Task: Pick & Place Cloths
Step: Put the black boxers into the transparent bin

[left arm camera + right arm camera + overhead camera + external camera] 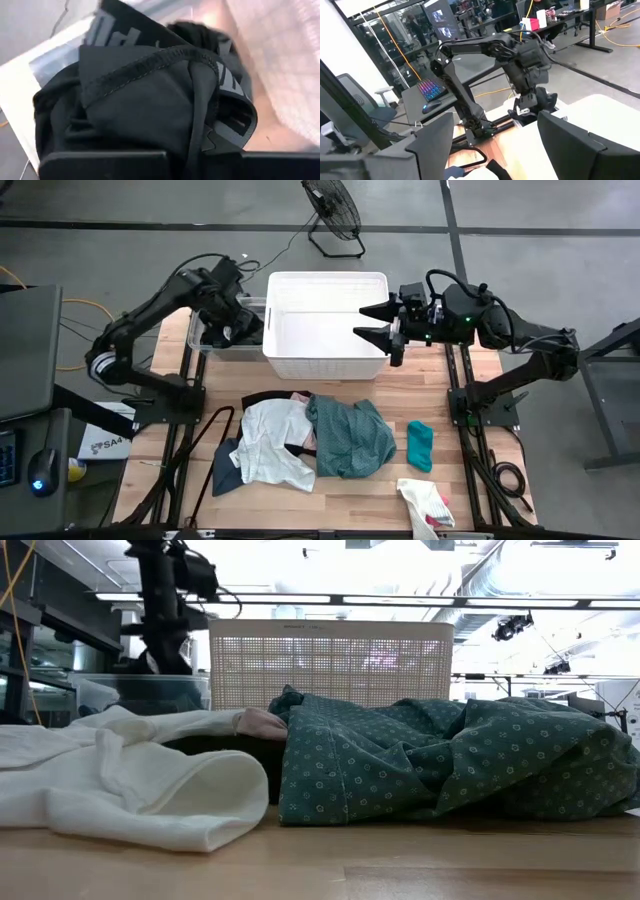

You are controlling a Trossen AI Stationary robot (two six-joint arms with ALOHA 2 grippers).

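Cloths lie in a loose heap on the wooden table point(480, 395) in front of the white lattice basket point(326, 325). The white garment point(272, 442) stretches with its long axis running from the basket side toward the table's near edge, and the teal-green patterned garment point(350, 436) is bunched just beside it, touching it, spread mostly across the table in the low view. A small teal cloth point(420, 445) lies apart to the right, its long axis also running front to back. A white and pink cloth point(428, 502) sits near the front edge. The left gripper point(240, 320) is over the clear bin point(200, 340) beside the basket, clamped on a black garment point(145, 100) with a grey lettered waistband. The right gripper point(375, 321) hangs over the basket's right side, its 2 fingers spread wide and holding nothing.
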